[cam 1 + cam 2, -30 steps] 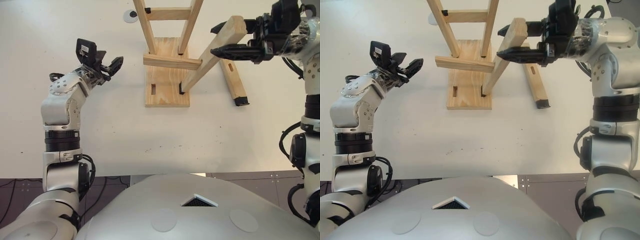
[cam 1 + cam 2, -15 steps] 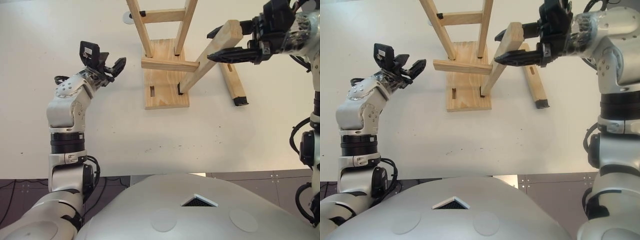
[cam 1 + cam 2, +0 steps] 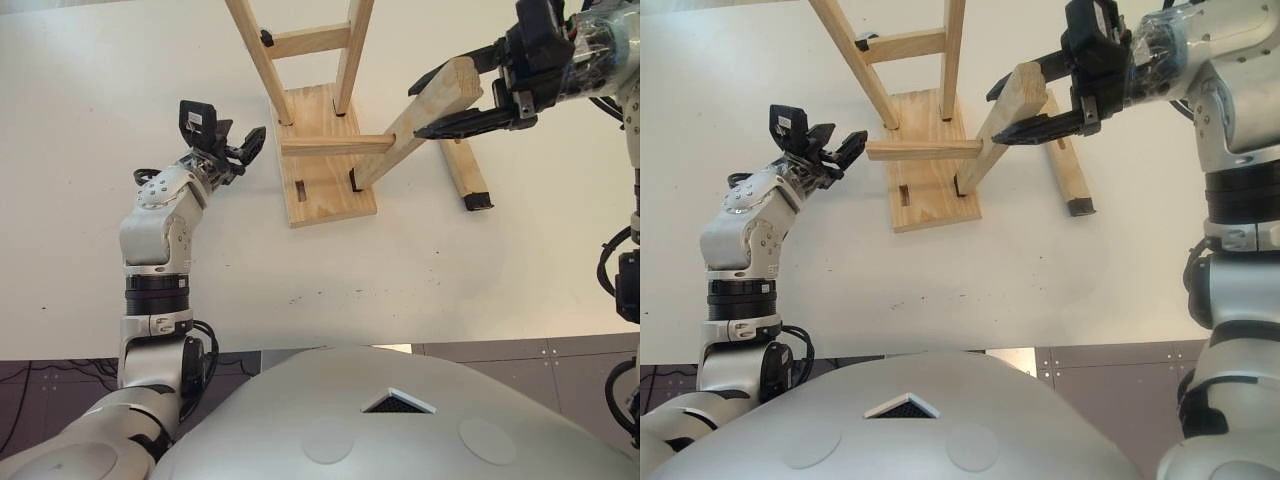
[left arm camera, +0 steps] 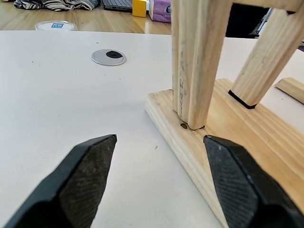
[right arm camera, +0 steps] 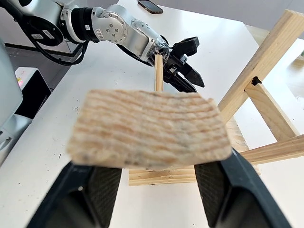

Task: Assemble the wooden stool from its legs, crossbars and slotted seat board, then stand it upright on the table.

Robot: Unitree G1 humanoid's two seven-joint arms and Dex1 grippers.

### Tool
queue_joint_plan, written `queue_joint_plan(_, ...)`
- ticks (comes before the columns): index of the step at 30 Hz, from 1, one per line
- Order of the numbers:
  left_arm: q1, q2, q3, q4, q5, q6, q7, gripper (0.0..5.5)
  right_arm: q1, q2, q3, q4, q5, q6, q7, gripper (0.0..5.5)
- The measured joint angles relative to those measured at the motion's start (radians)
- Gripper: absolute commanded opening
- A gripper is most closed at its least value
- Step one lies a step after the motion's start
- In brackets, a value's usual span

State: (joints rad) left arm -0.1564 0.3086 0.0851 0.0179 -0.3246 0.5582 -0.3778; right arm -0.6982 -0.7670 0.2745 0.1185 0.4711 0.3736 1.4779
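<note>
Closing in on the work, the left gripper [image 3: 243, 138] has edged a little closer to the free end of the crossbar [image 3: 335, 144]. Its fingers are spread wide and hold nothing. The right gripper [image 3: 440, 105] stays clamped near the top of the leaning leg [image 3: 395, 138], whose foot sits at a slot in the near right corner of the seat board [image 3: 325, 200]. That leg looks a little more tilted than before.

The seat board lies flat on the table. The two far legs [image 3: 262, 65] stand in it, joined by their own rung, and the spare leg [image 3: 467, 180] lies on the table just right of the board.

The move suggests the left arm is about to steady or guide the crossbar while the right arm seats its leg. The stool is roughly half built, with one leg unplaced and the final standing upright not yet done.
</note>
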Motion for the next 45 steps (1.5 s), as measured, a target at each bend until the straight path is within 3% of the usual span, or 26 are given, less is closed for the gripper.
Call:
queue_joint_plan(8,-0.002,-0.039,-0.034,0.048,0.058,-0.03,0.046,3.35,-0.108,0.012,0.036,0.031,0.001,0.209,-0.04,2.04)
queue_joint_plan(14,-0.013,-0.091,-0.083,0.109,0.109,-0.054,0.089,3.35,-0.144,0.024,0.065,0.103,-0.006,0.199,-0.039,2.04)
queue_joint_plan(37,-0.056,-0.114,-0.044,0.178,0.109,-0.063,0.094,3.35,-0.069,0.052,0.077,0.04,0.033,0.109,-0.109,2.04)
queue_joint_plan(42,-0.116,-0.121,-0.042,0.227,0.11,-0.087,0.094,3.35,0.03,0.13,0.08,0.064,0.07,0.295,-0.199,3.19)
queue_joint_plan(45,-0.144,-0.136,-0.044,0.259,0.11,-0.109,0.092,3.35,0.067,0.133,0.095,0.071,0.057,0.377,-0.209,3.51)
